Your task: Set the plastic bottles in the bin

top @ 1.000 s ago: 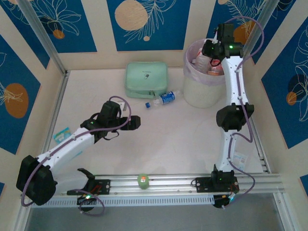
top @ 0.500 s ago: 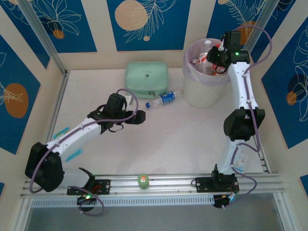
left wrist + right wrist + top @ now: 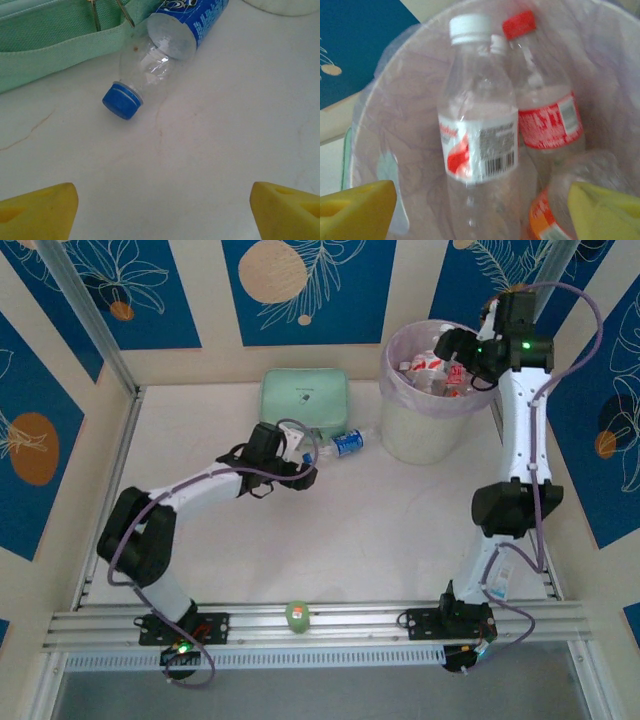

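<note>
1. The left end effector (image 3: 307,474) sits low over the bench (image 3: 360,530). Its yellow pads (image 3: 37,212) are spread wide apart, with only bare bench surface between them.
2. Just ahead of it, a blue-labelled bottle (image 3: 165,45) lies on its side on the bench. Its blue cap (image 3: 121,101) points back toward the end effector, and the bottle is clear of both pads.
3. The bottle's upper side lies right against the front edge of the mint green case (image 3: 305,405). In the top view the bottle lies between that case and the bin (image 3: 420,430), near the bin's base.
4. The bin stands at the far right of the bench with a pale liner (image 3: 395,100) folded over its rim.
5. The right end effector (image 3: 455,345) hangs over the bin's mouth. Its pads (image 3: 355,210) are wide apart and grip nothing.
6. Inside the bin, a white-capped bottle (image 3: 477,145) with a red and white label leans beside a red-capped bottle (image 3: 547,117), the two pressed together.
7. An orange-labelled bottle (image 3: 547,222) lies lower in the bin, partly hidden by the right pad.
</note>
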Controlling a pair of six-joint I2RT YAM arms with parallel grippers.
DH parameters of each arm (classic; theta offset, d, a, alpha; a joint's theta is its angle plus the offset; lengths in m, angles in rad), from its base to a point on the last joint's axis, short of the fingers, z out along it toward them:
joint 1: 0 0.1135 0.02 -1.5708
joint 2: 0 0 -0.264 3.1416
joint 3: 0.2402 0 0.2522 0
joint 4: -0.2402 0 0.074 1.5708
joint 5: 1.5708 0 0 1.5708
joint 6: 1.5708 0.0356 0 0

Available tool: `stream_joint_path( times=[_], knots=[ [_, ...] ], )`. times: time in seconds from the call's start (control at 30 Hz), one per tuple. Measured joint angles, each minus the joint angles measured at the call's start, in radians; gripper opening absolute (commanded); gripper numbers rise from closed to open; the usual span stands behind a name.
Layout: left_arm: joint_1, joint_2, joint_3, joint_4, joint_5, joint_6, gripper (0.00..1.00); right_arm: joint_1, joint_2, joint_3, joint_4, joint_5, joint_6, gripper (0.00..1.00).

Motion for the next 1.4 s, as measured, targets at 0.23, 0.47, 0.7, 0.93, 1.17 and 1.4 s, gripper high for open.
stream_joint_path(
  times=[0.23,0.47,0.7,0.93,1.17,1.4],
  knots=[
    [0.0,0.156,0.084,0.056,-0.011,0.085,0.9,-0.016,-0.28,-0.341,0.094,-0.13,0.024,0.89],
    [0.0,0.26,0.145,0.101,-0.016,0.106,0.97,-0.036,-0.421,-0.518,0.167,-0.237,0.045,0.89],
    [0.0,0.389,0.257,0.105,-0.026,0.114,0.84,-0.065,-0.497,-0.674,0.202,-0.292,0.047,0.89],
    [0.0,0.422,0.304,0.079,-0.02,0.128,0.45,-0.075,-0.59,-0.785,0.216,-0.346,0.051,0.89],
    [-0.005,0.399,0.253,0.114,0.014,0.132,0.19,-0.092,-0.655,-0.85,0.23,-0.369,0.065,0.88],
    [-0.005,0.278,0.127,0.1,0.037,0.093,0.16,-0.106,-0.731,-0.894,0.241,-0.394,0.092,0.87]
  ],
)
